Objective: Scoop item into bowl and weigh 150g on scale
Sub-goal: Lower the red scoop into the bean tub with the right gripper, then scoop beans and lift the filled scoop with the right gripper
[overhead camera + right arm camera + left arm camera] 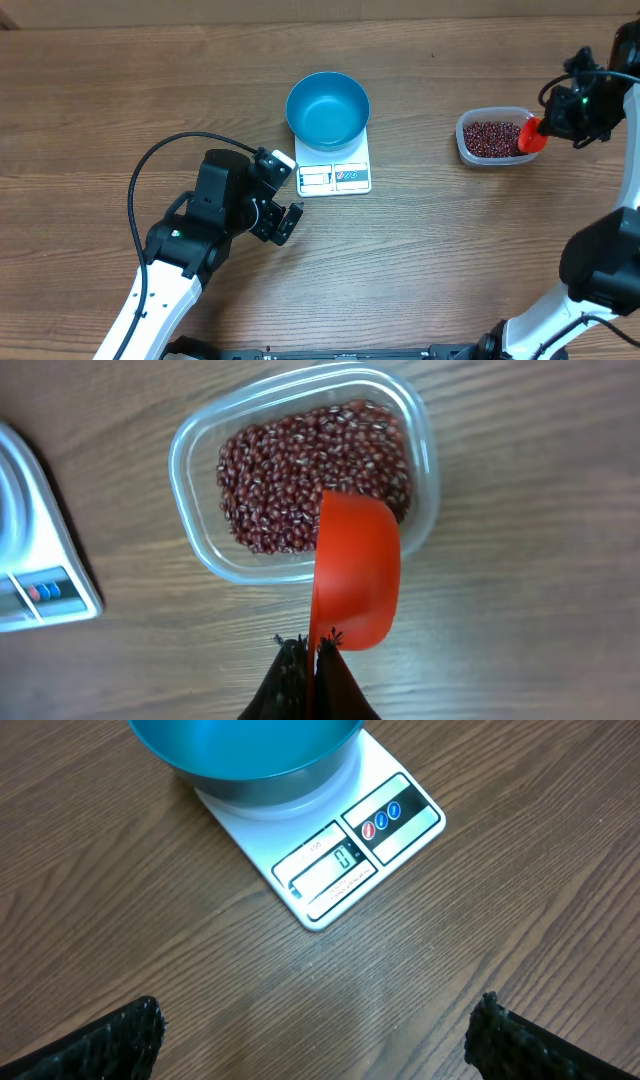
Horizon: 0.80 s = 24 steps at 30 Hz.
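Observation:
The blue bowl point(327, 108) point(245, 750) stands on the white scale point(335, 176) point(330, 850), with nothing visible inside it. Dark red-brown beans point(492, 138) point(310, 475) fill a clear tub point(470, 150) point(195, 530) at the right. My right gripper point(545, 125) point(312, 645) is shut on the handle of a red scoop point(531, 137) point(355, 570), whose cup hangs over the tub's near rim. My left gripper point(285, 208) point(318, 1025) stands open over bare wood just in front of the scale, holding nothing.
The table is brown wood. The scale's display and buttons point(380, 820) face my left arm. A black cable point(150, 165) loops to the left of the left arm. The right arm's base point(600, 270) stands at the bottom edge.

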Tool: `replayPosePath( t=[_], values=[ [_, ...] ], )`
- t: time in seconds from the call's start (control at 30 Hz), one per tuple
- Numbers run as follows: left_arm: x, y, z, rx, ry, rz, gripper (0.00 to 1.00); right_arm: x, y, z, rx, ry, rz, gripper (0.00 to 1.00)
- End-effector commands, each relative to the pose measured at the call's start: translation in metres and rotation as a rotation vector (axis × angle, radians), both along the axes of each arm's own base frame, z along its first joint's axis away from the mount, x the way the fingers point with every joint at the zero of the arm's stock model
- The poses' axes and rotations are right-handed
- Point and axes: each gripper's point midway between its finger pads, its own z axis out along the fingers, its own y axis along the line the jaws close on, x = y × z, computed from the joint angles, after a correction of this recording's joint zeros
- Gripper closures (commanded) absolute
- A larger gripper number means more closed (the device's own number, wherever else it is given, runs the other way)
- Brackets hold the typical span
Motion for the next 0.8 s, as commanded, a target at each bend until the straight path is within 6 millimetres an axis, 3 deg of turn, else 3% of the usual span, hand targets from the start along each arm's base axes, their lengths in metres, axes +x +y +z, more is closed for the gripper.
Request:
replayPosePath(
  t=[0.0, 0.17, 0.5, 0.77],
  values=[
    [-0.003, -0.002, -0.004, 0.005, 0.006, -0.029, 0.0, 0.013, 0.002, -0.003, -0.005, -0.049, 0.134, 0.96],
    [-0.003, -0.002, -0.004, 0.005, 0.006, -0.029, 0.0, 0.026, -0.003, -0.02, -0.006, -0.048, 0.136, 0.96],
    [-0.003, -0.002, -0.004, 0.005, 0.006, -0.029, 0.0, 0.034, -0.006, -0.052, 0.022, 0.013, 0.08, 0.96],
    [-0.003, -0.002, -0.004, 0.005, 0.006, -0.029, 0.0, 0.03, 0.005, -0.072, 0.089, 0.027, 0.082, 0.96]
  ],
)
